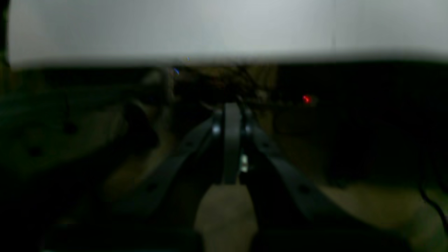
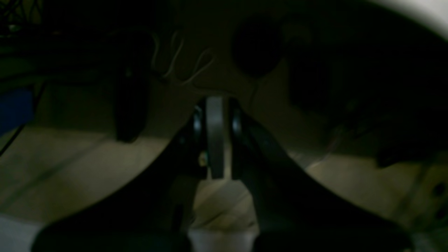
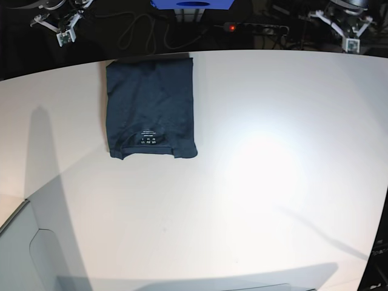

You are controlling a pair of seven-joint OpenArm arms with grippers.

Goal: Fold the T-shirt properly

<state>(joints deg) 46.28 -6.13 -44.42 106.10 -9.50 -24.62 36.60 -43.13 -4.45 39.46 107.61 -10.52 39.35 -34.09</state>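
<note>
Folded T-shirt (image 3: pixel 151 108) flat on white table (image 3: pixel 273 182), far-left part; white label (image 3: pixel 148 140) near shirt's near edge.

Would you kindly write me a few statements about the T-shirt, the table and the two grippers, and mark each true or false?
1. The T-shirt lies folded into a neat rectangle on the white table. True.
2. The left gripper is holding a corner of the T-shirt. False: it is shut on nothing, away from the cloth.
3. A white printed label shows at the T-shirt's near edge in the base view. True.
4. The right gripper stands wide open. False: its jaws are shut.
5. The T-shirt sits at the table's centre. False: it lies near the far edge, on the base view's left.
</note>
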